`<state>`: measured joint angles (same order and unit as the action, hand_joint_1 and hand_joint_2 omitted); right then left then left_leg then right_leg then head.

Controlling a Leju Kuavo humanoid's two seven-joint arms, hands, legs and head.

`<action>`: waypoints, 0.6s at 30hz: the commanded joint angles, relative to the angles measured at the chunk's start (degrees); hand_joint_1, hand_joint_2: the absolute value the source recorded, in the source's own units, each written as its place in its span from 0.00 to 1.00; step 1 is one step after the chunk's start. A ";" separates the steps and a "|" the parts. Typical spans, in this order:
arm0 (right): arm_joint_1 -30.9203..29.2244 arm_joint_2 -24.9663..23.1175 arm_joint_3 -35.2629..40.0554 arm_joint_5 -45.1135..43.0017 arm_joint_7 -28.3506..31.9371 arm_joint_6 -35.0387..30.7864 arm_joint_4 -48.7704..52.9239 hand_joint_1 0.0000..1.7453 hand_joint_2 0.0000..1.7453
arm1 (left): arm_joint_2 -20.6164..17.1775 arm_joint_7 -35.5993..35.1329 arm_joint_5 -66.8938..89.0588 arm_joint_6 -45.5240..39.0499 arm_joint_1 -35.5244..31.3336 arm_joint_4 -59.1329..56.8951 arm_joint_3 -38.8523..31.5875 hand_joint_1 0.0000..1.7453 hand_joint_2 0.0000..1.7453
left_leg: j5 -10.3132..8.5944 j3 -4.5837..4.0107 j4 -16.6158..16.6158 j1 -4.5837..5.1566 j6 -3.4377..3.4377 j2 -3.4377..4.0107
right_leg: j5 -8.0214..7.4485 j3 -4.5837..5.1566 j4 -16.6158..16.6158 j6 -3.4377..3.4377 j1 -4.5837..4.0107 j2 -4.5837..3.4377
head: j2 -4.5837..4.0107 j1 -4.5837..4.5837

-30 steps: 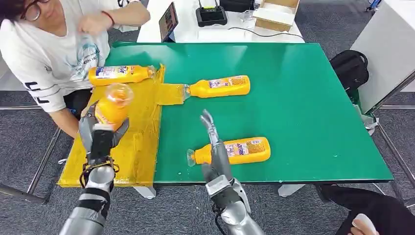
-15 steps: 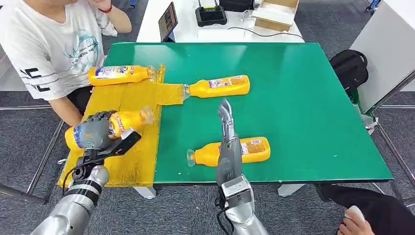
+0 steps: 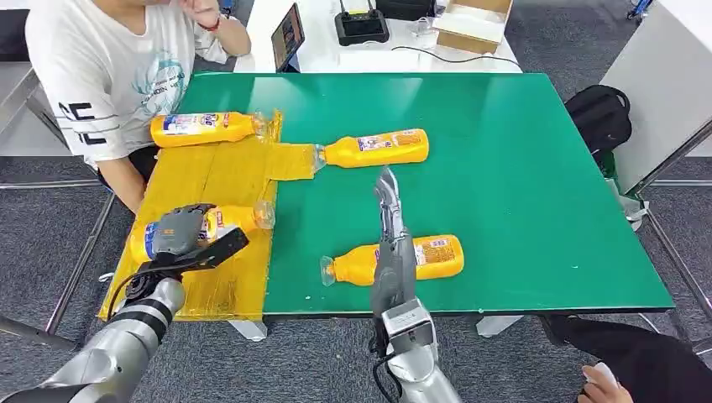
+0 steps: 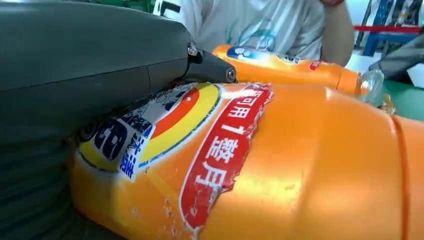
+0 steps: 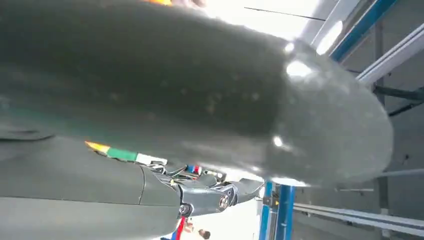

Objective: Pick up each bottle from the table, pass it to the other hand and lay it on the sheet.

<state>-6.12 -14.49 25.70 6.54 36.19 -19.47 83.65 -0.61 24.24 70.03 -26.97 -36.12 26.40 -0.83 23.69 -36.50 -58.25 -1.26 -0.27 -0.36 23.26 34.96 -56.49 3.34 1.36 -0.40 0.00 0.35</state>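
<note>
Your left robot hand [image 3: 180, 233] grips a bottle [image 3: 235, 220] over the sheet [image 3: 218, 176] | your right robot hand [image 3: 391, 239]: empty, fingers straight, above the worktop [image 3: 520, 168]

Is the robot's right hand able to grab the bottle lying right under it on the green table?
Probably yes. The right hand is open, holds nothing and hangs over the near bottle on the green table, with nothing else around it. The left hand is busy with another bottle on the yellow sheet.

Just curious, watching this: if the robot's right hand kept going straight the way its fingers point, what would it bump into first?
Probably the far bottle. The right hand points away across the green table, fingertips just short of it. Its height is unclear, so it might pass over.
</note>
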 commanded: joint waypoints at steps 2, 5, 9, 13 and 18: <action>-1.88 0.72 0.05 -0.17 -0.23 0.12 -3.51 0.00 0.00 | -0.86 -0.33 -0.31 1.13 -2.48 -5.78 0.94 1.00 1.00 | 0.05 0.22 0.04 -0.01 0.06 0.07 | 0.03 -0.20 0.04 -0.12 -0.04 -0.02 | 0.00 0.00; -1.88 0.72 0.05 -0.17 -0.23 0.12 -3.51 0.00 0.00 | -0.86 -0.33 -0.31 1.13 -2.48 -5.78 0.94 1.00 1.00 | 0.10 0.34 0.05 -0.01 0.09 0.10 | 0.06 -0.31 0.06 -0.16 -0.06 -0.03 | 0.00 0.00; -1.95 0.66 -0.07 -0.16 -0.74 0.57 -3.82 0.00 0.00 | -0.86 -0.41 -0.90 3.60 -2.49 -5.87 0.93 1.00 1.00 | 0.08 0.31 0.04 -0.01 0.07 0.09 | 0.05 -0.29 0.04 -0.13 -0.04 -0.04 | 0.00 0.02; -1.92 0.45 -0.15 -0.01 -1.23 1.06 -4.84 0.00 0.00 | -1.31 -1.54 0.06 5.64 -2.11 -5.97 2.30 0.21 1.00 | 0.08 0.36 0.07 -0.01 0.06 0.11 | 0.05 -0.33 0.06 -0.14 -0.05 -0.05 | 0.00 0.00; -1.88 0.21 -1.05 -0.25 -2.21 1.47 -6.32 0.00 0.00 | -0.15 0.97 -6.56 12.00 -1.92 -5.98 -1.73 0.00 0.00 | 0.09 0.39 0.07 -0.02 0.08 0.11 | 0.04 -0.37 0.08 -0.14 -0.06 -0.06 | 0.00 0.00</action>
<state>-6.12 -14.51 25.70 6.56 35.08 -18.36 82.60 -1.03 23.15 69.33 -21.42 -37.07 24.83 -0.46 23.68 -36.41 -58.24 -1.26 -0.27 -0.35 23.26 34.88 -56.50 3.34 1.35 -0.40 0.00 0.35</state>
